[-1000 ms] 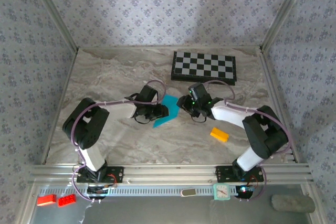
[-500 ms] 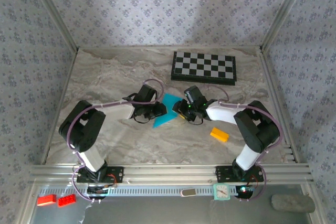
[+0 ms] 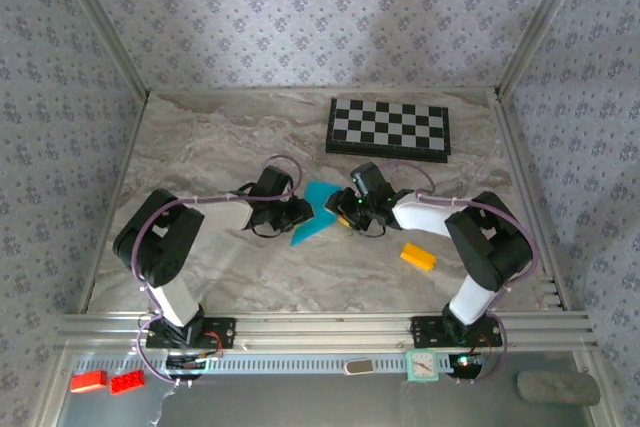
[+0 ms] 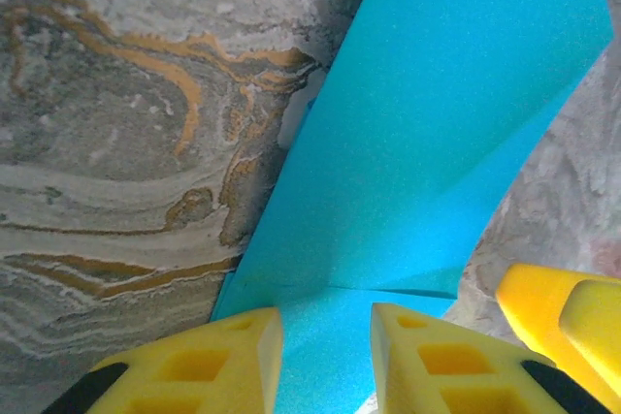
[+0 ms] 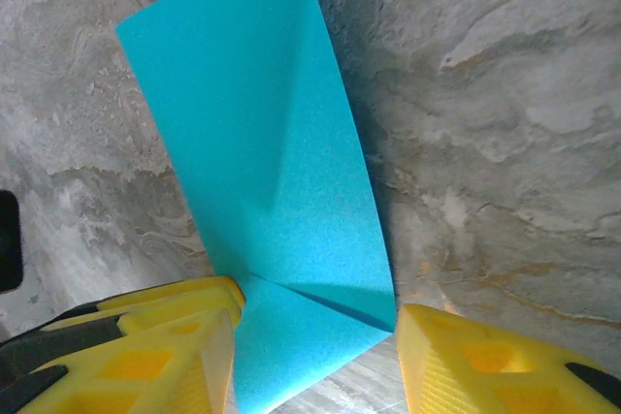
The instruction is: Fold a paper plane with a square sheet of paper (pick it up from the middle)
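Paper [image 3: 309,225] lies as before — right jaws now nearer; both pairs apart.

Folded blue paper [image 4: 427,143] lies on marble table [image 4: 126,94], w/ a crease across its near end. At btm edge, left gripper [image 4: 325,341], jaws slightly apart over paper's near end. Another yellow finger [image 4: 563,312] btm right, beside paper.
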You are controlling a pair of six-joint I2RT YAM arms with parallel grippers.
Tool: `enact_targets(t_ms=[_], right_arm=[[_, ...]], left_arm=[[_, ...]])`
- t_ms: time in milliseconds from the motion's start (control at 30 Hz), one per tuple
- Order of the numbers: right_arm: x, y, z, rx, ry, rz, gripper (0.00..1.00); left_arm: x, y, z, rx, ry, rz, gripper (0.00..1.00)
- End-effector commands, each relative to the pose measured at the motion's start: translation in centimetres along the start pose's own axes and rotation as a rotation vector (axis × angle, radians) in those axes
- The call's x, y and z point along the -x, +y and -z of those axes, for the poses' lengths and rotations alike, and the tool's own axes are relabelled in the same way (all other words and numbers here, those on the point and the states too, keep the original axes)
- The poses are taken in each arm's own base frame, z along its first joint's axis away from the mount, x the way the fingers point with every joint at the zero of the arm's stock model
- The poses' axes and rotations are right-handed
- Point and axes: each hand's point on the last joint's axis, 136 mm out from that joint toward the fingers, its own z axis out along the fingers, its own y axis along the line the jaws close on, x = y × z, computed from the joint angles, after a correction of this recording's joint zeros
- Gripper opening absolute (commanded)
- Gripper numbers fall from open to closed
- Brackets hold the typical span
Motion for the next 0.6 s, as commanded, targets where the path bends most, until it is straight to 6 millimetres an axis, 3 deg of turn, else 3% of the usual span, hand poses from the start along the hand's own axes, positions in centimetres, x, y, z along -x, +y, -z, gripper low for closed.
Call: enact_targets(t_ms=[0,567], right_arm=[[-0.9,0.1,-0.6,-0.005,0.039,-0.017,0.50],[-1.5,0.8,-2.0,-0.002,0.082,0.010,0.48]], left_arm=[[-1.0,3.6,-0.3,0.075,0.036,0.122,0.32],[-1.2,4.4,-0.3,0.056,0.066,0.187,0.32]])
